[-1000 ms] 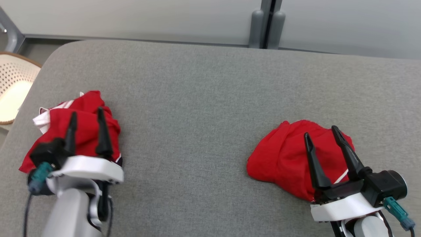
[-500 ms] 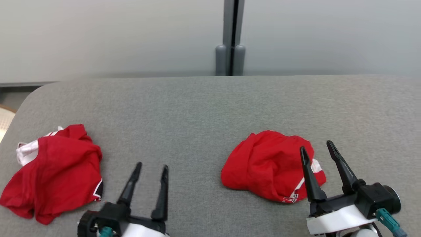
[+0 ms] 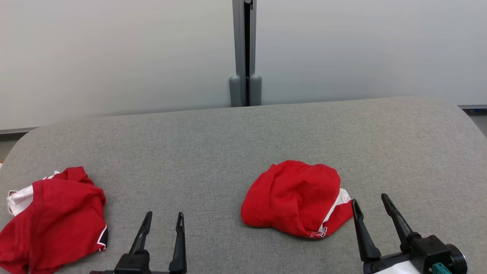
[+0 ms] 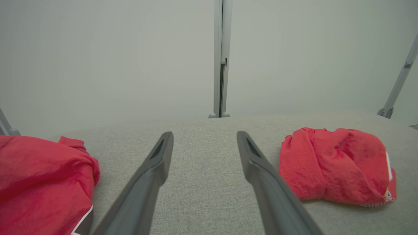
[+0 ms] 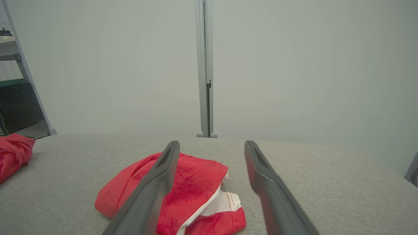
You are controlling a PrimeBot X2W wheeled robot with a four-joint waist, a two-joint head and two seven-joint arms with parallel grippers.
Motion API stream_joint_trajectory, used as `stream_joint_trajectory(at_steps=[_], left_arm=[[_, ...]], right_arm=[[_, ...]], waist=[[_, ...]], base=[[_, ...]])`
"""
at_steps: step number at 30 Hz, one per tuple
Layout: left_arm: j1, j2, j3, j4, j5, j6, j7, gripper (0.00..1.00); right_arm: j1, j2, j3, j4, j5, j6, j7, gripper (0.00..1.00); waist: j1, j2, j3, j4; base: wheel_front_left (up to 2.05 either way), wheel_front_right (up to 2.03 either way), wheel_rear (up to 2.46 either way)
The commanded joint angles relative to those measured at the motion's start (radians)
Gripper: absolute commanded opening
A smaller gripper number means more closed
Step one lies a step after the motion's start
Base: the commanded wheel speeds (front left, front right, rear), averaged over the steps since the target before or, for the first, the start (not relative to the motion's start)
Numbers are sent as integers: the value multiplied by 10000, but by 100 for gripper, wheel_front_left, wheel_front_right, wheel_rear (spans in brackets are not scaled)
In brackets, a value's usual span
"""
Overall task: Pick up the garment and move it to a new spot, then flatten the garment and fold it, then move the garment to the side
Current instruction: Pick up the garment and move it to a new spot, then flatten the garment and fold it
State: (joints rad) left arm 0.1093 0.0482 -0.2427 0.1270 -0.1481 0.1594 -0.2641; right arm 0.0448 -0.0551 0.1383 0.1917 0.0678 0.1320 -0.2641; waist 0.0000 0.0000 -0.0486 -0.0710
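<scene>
Nearest you, left of the post (image 3: 245, 53): your left gripper (image 3: 164, 214), fingers spread, nothing between them. Right of the post: your right gripper (image 3: 369, 198), also spread and empty, just beside the garment (image 3: 293, 198). That garment lies crumpled, red with white trim, on the grey table (image 3: 228, 144), in front of the post. Far left of the post lies a second red garment (image 3: 53, 217), possibly shorts.

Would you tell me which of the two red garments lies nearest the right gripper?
The middle red garment, just left of the right gripper; the other red garment lies at the left end of the grey cushion, beyond the left gripper.
</scene>
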Motion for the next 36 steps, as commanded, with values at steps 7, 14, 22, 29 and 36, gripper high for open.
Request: stream_joint_trajectory(at_steps=[7, 14, 22, 29, 36], left_arm=[[156, 42, 60, -71, -276, 31, -3, 100], [118, 42, 86, -126, -231, -1, -3, 100], [106, 41, 88, -123, -157, -67, -3, 100], [14, 41, 33, -37, -43, -150, -3, 100], [-414, 40, -93, 128, 81, -448, -3, 100]], right_arm=[[123, -10, 63, 205, -36, -25, -3, 100], [45, -2, 114, 341, -23, -25, -3, 100], [49, 7, 147, 396, -2, -25, -3, 100], [-23, 11, 170, 357, 34, -25, -3, 100], [-78, 3, 209, 322, 60, -25, -3, 100]], waist=[[0, 0, -204, -26], [0, 0, -246, 38], [0, 0, -252, 79], [0, 0, -174, 48], [0, 0, -41, -144]], base=[[0, 0, 0], [0, 0, 0], [0, 0, 0], [0, 0, 0], [0, 0, 0]])
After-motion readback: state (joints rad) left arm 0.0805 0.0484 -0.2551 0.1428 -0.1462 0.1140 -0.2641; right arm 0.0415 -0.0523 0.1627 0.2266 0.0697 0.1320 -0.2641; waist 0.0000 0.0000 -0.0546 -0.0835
